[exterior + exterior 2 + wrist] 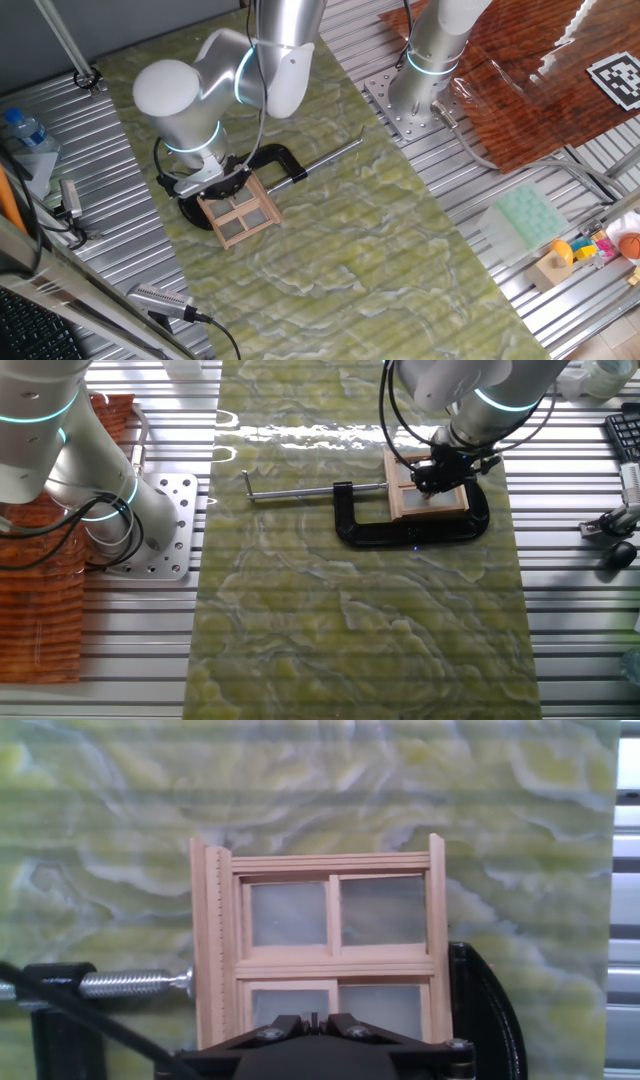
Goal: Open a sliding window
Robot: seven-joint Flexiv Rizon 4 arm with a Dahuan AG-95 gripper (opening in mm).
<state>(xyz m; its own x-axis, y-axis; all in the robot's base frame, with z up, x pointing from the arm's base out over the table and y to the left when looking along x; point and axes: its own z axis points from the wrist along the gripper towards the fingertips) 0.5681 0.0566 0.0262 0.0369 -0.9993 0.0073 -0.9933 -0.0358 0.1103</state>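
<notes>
Wooden sliding window (pixel 330 955) lies directly beneath end effector (pixel 312 1018).

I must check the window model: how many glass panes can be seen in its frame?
4 panes in the sliding window, seen in the hand view: upper left, upper right, lower left and lower right of the cross divider. The claw hides the bottom of the lower two.

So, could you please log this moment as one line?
claw: over window, state unclear | sliding window: clamped flat | C-clamp: holding frame
</notes>
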